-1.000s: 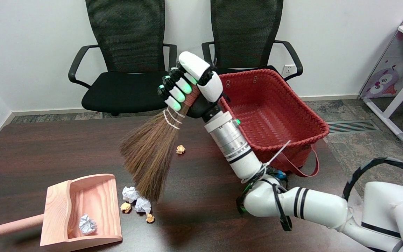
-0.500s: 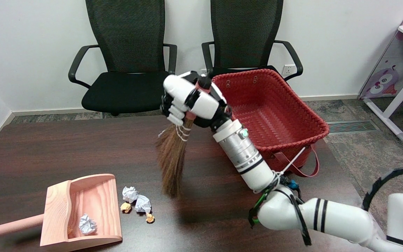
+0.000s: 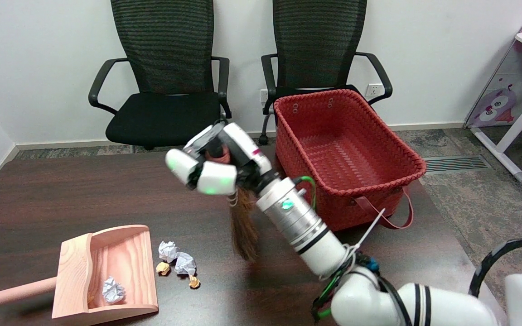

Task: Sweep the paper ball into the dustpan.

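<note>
Paper balls (image 3: 177,261) lie in a loose cluster on the tabletop (image 3: 61,194), low and to the left of the right hand (image 3: 213,165): two white crumpled ones with two smaller tan scraps touching or just beside them. One more white ball (image 3: 113,290) already rests inside the wooden dustpan (image 3: 107,271), whose open mouth faces the cluster from its far side, away from the hand. The pieces look very light and springy, so I judge they will roll or skip under any brisk stroke and could scatter past the pan's side walls; a slow, low push should herd them better than a flick.

The hand is wrapped around the top of the small straw broom (image 3: 243,228), fingers curled over the bound handle end, which is mostly hidden by them. The bristles hang below the hand, nearly upright, with their tips close to the tabletop; whether they touch it I cannot tell. The bristle fan looks soft and flexible, likely to splay if pressed hard, so light contact would keep its edge together. The broom stands well apart from the cluster, on the side opposite the pan. The pan itself seems light and unanchored, so a firm shove may slide it. A red woven basket (image 3: 347,149) sits beyond the hand, to its right.
</note>
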